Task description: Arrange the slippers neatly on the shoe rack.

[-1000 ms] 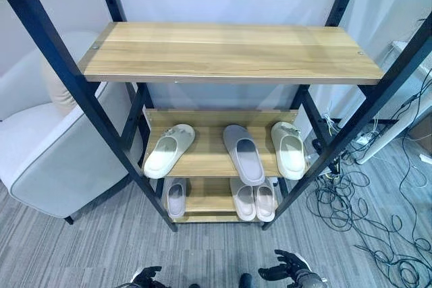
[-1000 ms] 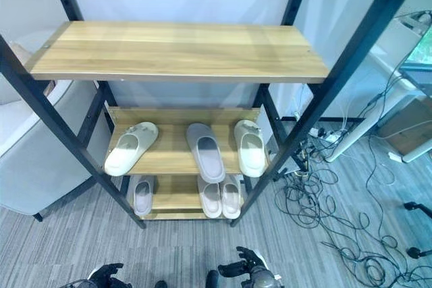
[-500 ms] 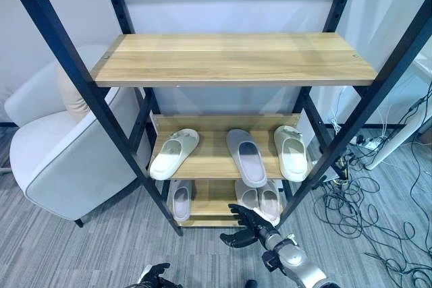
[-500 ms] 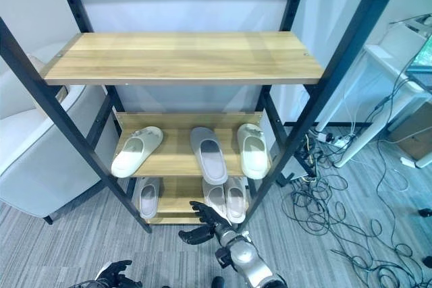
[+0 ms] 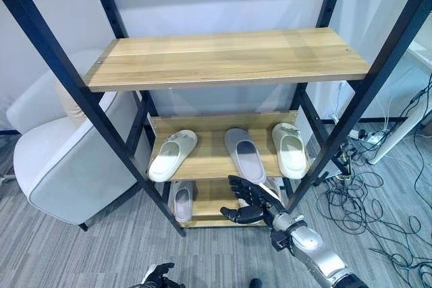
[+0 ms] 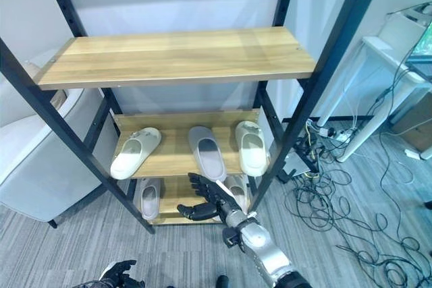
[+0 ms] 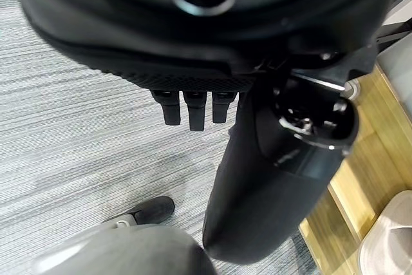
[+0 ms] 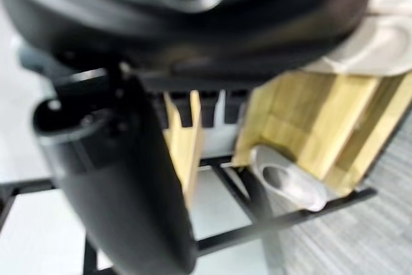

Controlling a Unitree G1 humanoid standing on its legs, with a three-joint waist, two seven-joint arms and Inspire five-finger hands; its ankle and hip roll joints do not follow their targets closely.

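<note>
Pale wood shelves in a black metal frame make up the shoe rack (image 5: 223,59), which stands against a grey wall with a light armchair (image 5: 61,160) to its left and loose cables (image 5: 378,200) on the carpet to its right. The top shelf is bare. On the middle shelf lie three slippers: a cream slipper (image 5: 172,155) at the left, set askew with its toe pointing to the far right; a grey slipper (image 5: 245,155) in the middle, slightly slanted; and a second cream slipper (image 5: 290,150) at the right, roughly straight. The cream pair is thus split by the grey one. On the bottom shelf a lone grey slipper (image 5: 181,200) lies at the left, and a pair of pinkish slippers (image 6: 236,185) sits at the right, partly hidden. The right hand (image 5: 247,200) hangs in front of the near edge of the middle shelf, fingers spread and holding nothing, just below the middle grey slipper. The left hand (image 5: 156,276) is low by the floor, fingers spread and empty. Judged from this layout, the sorting is barely begun: pairing and straightening remain.
</note>
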